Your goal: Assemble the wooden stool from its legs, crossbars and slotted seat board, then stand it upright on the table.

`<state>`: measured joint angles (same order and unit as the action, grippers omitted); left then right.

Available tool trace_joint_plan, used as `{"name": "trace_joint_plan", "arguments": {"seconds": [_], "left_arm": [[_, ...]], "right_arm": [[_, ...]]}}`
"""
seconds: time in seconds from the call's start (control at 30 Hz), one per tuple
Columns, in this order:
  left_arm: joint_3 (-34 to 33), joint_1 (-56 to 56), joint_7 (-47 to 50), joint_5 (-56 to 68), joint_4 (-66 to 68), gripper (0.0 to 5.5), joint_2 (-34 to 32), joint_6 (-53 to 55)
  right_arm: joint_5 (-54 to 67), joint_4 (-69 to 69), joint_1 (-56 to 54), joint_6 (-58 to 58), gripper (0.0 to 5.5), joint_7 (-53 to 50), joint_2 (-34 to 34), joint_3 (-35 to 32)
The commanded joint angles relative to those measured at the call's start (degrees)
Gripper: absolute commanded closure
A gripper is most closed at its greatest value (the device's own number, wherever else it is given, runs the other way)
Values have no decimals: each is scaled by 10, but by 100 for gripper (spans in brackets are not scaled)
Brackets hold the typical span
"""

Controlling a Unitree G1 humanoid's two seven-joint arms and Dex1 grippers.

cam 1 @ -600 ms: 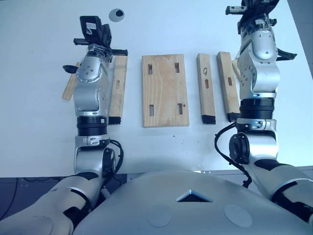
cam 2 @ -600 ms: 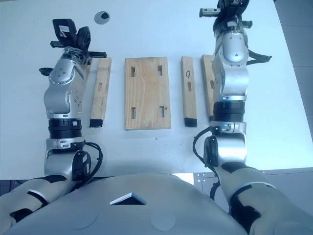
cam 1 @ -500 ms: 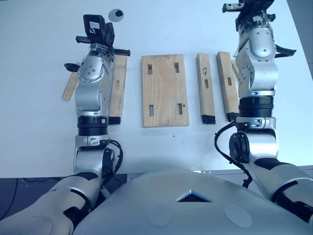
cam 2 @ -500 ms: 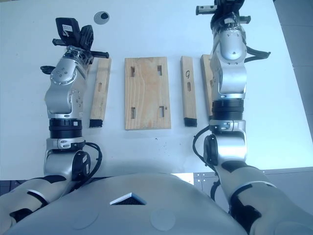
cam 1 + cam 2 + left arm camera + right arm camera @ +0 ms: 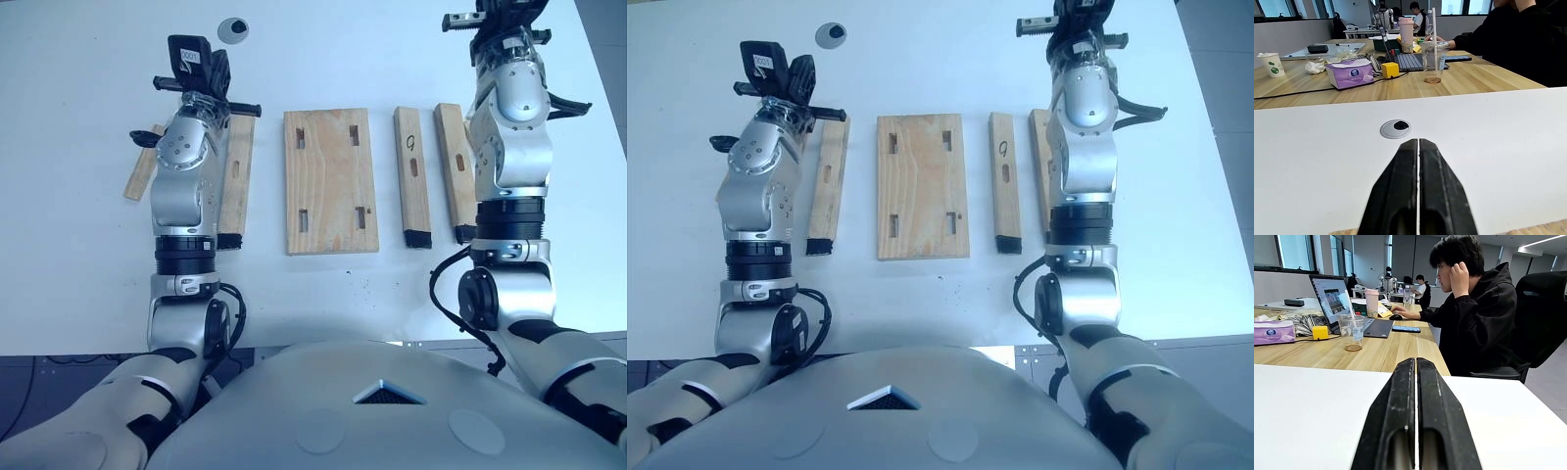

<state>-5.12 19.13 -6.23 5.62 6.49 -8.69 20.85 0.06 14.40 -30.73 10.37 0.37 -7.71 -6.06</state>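
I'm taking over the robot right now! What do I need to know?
Left gripper: shut, empty, by the far end of the left leg.
Right gripper: shut, empty, past the far end of the outer leg.
Seat board lies flat in the middle, with the inner leg on its right.
Another wooden piece pokes out beside the left arm.
Done: nothing is joined.
Left: all the assembly, then standing the stool up.

Item 1: one handwritten character is legible, a dark "9". It stands on the top face of the narrow pale wooden bar with a central slot and black end (image 5: pixel 414 191). This bar lies flat on the white surface (image 5: pixel 88 264), just right of the wide slotted wooden board (image 5: pixel 330 181).

Item 2: the small white sticker (image 5: pixel 189 57) on the black housing (image 5: pixel 209 69) at my left wrist carries the digits "0001".

Item 3: print on the purple tissue pack (image 5: pixel 1349 73) is illegible.
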Motion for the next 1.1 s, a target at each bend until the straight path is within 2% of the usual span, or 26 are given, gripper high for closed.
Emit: {"name": "trace_joint_plan", "arguments": {"seconds": [0.03,0.13,0.23,0.4,0.5,0.67,0.9,1.1], "left_arm": [[-3,6,-6,0,9,549,-10,0],[-2,5,-18,3,9,549,-16,2],[-3,-18,-64,12,-11,495,-54,26],[-28,-139,-235,30,-69,417,-236,81],[-59,-194,-282,37,-66,382,-291,84],[-88,-235,-299,43,-33,317,-309,64],[-105,-233,-301,41,37,317,-323,19],[-89,-219,-336,45,93,317,-330,-4]], "right_arm": [[-1,0,-2,6,545,-4,-8,-3],[-3,4,-4,6,545,-7,-8,-4],[-3,2,-6,5,545,-6,-10,-6],[-4,5,-3,4,545,-1,-12,-4],[-5,-4,5,8,545,-1,-12,-4],[-5,-3,6,13,545,7,-13,-4],[-6,1,2,14,545,10,-13,-4],[-5,4,1,14,545,9,-10,-4]]}}
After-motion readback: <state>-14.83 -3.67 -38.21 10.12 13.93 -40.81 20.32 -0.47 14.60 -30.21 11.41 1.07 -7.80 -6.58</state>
